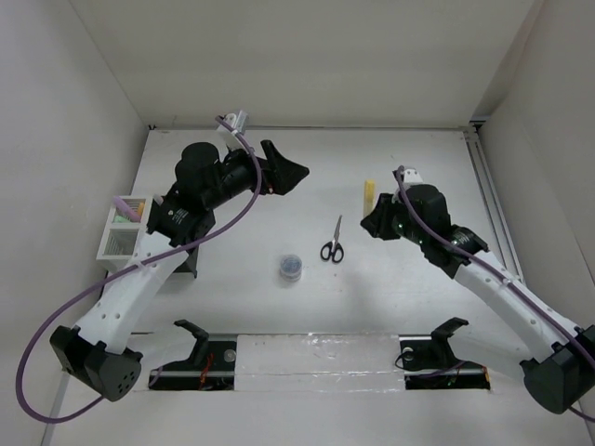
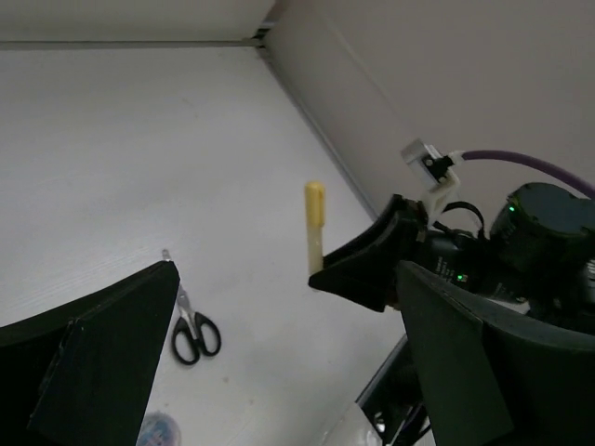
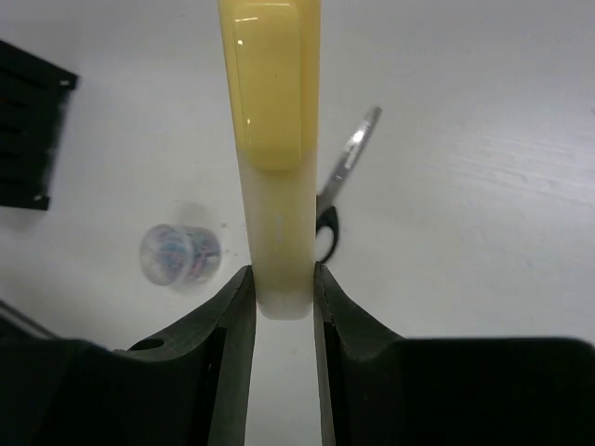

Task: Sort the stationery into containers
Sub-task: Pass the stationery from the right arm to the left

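Note:
My right gripper (image 1: 374, 216) is shut on the pale lower end of a yellow highlighter (image 1: 369, 193). In the right wrist view the highlighter (image 3: 276, 139) stands between the fingertips (image 3: 237, 307). My left gripper (image 1: 286, 173) is open and empty, held above the back middle of the table. Its view shows the highlighter (image 2: 315, 223) and the right gripper (image 2: 367, 269). Black-handled scissors (image 1: 332, 243) lie at the table's middle. A small round tub (image 1: 290, 268) stands left of them. A white mesh organiser (image 1: 119, 243) at the left holds a pink highlighter (image 1: 125, 205). A black slatted holder (image 1: 189, 263) is mostly hidden under the left arm.
White walls enclose the table at the back and on both sides. Two black brackets (image 1: 192, 332) sit at the near edge by a taped strip. The scissors (image 3: 350, 156), the tub (image 3: 179, 254) and the black holder's corner (image 3: 26, 130) show in the right wrist view.

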`<move>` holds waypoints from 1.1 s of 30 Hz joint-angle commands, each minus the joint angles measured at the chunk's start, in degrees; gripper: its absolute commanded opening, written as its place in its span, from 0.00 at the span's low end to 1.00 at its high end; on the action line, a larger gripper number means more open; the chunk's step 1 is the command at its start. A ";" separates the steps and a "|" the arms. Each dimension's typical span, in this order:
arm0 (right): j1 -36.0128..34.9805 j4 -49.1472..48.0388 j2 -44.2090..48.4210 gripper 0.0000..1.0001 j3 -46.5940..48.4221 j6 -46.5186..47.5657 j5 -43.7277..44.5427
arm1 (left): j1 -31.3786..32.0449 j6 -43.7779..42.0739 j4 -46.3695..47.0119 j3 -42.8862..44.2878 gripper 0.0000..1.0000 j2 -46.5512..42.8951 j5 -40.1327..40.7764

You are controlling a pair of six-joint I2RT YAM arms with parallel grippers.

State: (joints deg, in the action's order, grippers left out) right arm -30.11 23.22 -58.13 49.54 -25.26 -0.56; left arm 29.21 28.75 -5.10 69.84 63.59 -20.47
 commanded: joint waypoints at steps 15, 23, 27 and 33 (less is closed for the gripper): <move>-5.66 -12.24 -0.93 0.00 10.57 9.61 -19.74 | 1.64 9.91 23.99 -6.38 1.00 5.49 -12.93; -9.53 -14.35 -5.76 0.00 14.26 8.03 -18.52 | 1.64 9.40 24.01 -6.91 0.99 5.49 -12.40; -10.75 -14.87 -7.52 0.00 16.64 8.03 -17.91 | 1.64 8.70 22.60 -6.91 0.91 4.87 -11.09; -13.75 -14.87 -9.37 0.00 18.58 8.03 -14.74 | 1.64 7.63 20.40 -6.91 0.77 4.87 -10.29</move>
State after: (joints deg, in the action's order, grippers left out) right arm -42.65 12.36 -67.26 64.71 -16.95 -17.54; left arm 30.76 37.71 14.17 62.70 70.06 -30.85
